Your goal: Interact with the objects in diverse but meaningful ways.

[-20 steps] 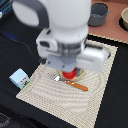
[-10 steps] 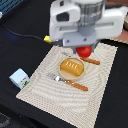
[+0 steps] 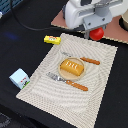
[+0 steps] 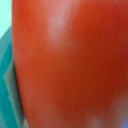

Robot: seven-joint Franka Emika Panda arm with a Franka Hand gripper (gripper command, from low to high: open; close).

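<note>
Nearest, bare striped placemat [image 3: 60,100] with open room toward its front edge; off its corner at the exterior view's left, light blue carton [image 3: 19,78] on dark table [image 3: 20,40]. Mid-mat, small plate [image 3: 64,73] carrying orange ridged bread [image 3: 72,67], fork [image 3: 67,81] and knife [image 3: 81,58] flanking. Yellow box [image 3: 51,39] just off the far edge. Farthest, gripper [image 3: 96,33] pinching red tomato [image 3: 97,33], filling the wrist view [image 4: 70,64].

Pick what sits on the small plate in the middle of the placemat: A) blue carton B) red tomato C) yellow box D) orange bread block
D: the orange bread block rests on the plate; the red tomato is up at the end effector.
</note>
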